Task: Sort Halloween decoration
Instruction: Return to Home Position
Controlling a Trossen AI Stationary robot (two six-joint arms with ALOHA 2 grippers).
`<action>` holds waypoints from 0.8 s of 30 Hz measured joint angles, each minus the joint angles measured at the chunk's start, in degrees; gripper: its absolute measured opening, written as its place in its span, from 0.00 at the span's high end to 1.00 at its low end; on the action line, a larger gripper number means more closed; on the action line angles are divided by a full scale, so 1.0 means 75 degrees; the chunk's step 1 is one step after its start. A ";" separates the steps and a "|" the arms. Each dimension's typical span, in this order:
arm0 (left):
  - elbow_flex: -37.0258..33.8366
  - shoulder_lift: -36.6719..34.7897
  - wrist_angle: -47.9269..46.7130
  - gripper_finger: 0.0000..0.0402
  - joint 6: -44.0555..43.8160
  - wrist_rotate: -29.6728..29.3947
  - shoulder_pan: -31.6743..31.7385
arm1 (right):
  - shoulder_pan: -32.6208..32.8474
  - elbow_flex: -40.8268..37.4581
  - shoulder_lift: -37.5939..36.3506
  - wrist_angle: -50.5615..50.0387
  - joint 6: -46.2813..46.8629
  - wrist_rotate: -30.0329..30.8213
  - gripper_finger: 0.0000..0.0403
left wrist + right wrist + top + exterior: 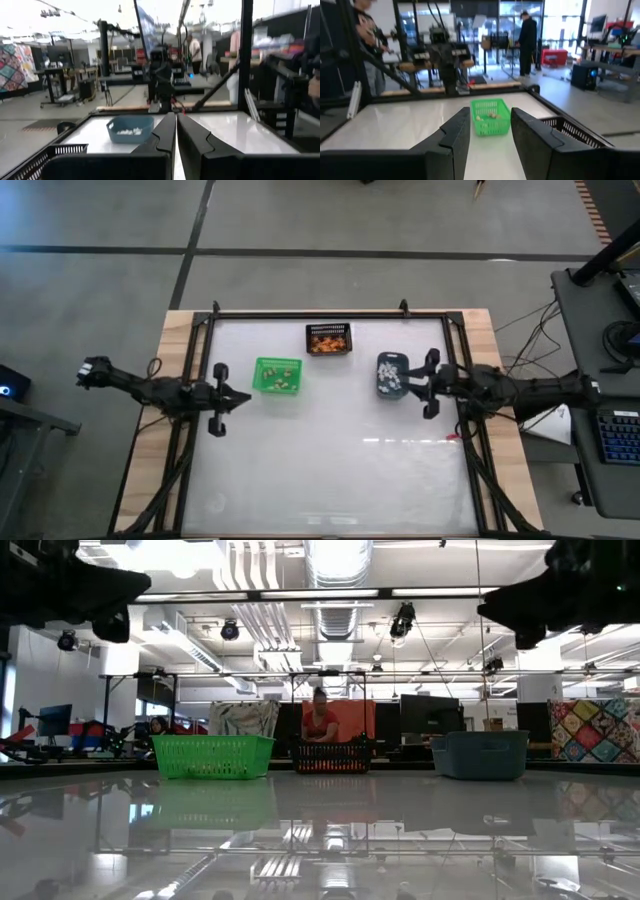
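Table (330,470): white top in a dark frame, holding three small bins and no loose pieces that can be made out.

Green bin (277,375): left of centre, holding a few tan trinkets (281,381).

Black bin (328,338): mesh-sided, at the far edge between the other two, holding orange trinkets (328,341).

Blue-grey bin (392,375): right of centre, holding white and grey trinkets (391,381).

Left gripper (243,397): just beside the green bin on its left and raised off the table. Its fingers are pressed together with nothing between them, as the left wrist view shows.

Right gripper (410,383): raised, with its tips over the right edge of the blue-grey bin as seen from above. Its fingers are spread apart and hold nothing. In the right wrist view the green bin shows through the gap, far across the table.

Room beyond: a person in a red top (320,720) is behind the black bin in the low view. Other people stand farther off in the wrist views.
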 joint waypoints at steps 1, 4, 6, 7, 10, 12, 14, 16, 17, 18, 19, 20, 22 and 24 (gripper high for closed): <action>-0.0165 -0.0201 0.0145 1.00 0.0001 0.0000 0.0000 | 0.0000 -0.0123 -0.0222 -0.0003 0.0001 -0.0004 0.67; -0.0280 -0.0705 -0.0355 1.00 -0.0200 -0.0009 0.0022 | 0.0000 -0.0514 -0.0859 -0.0021 -0.0012 -0.0139 0.67; -0.0287 -0.0923 -0.0512 1.00 -0.0283 -0.0037 0.0036 | 0.0000 -0.0769 -0.1334 -0.0035 -0.0009 -0.0196 0.68; -0.0287 -0.1013 -0.0564 1.00 -0.0286 -0.0038 0.0035 | 0.0000 -0.0840 -0.1571 -0.0150 -0.0010 -0.0205 0.68; -0.0287 -0.1181 -0.0644 1.00 -0.0280 -0.0039 0.0035 | 0.0000 -0.0868 -0.2157 -0.0952 -0.0064 -0.0329 0.68; -0.0287 -0.1255 -0.0776 1.00 -0.0281 -0.0040 0.0050 | 0.0000 -0.0865 -0.2170 -0.1148 -0.0141 -0.0419 0.68; -0.0289 -0.1258 -0.0822 1.00 -0.0349 -0.0067 0.0064 | 0.0000 -0.0867 -0.2105 -0.1101 -0.0386 -0.0501 0.68; -0.0289 -0.1279 -0.0974 1.00 -0.0378 -0.0069 0.0070 | -0.0003 -0.0868 -0.2104 -0.1221 -0.0562 -0.0525 0.68; -0.0289 -0.1257 -0.0975 1.00 -0.0399 -0.0122 0.0070 | -0.0013 -0.0868 -0.2103 -0.1341 -0.0656 -0.0532 0.68; -0.0289 -0.1249 -0.1043 1.00 -0.0404 -0.0239 0.0070 | -0.0017 -0.0868 -0.2091 -0.1471 -0.0737 -0.0532 0.68; -0.0289 -0.1247 -0.1099 1.00 -0.0425 -0.0283 0.0072 | -0.0018 -0.0868 -0.2076 -0.1527 -0.0751 -0.0525 0.68; -0.0292 -0.1234 -0.1092 1.00 -0.0453 -0.0350 0.0078 | -0.0020 -0.0868 -0.2060 -0.1570 -0.0773 -0.0523 0.68; -0.0292 -0.1204 -0.1094 1.00 -0.0594 -0.0684 0.0076 | -0.0020 -0.0868 -0.2055 -0.1605 -0.1040 -0.0525 0.68; -0.0292 -0.1193 -0.1155 1.00 -0.0841 -0.1043 0.0079 | -0.0019 -0.0868 -0.2055 -0.1600 -0.1276 -0.0529 0.68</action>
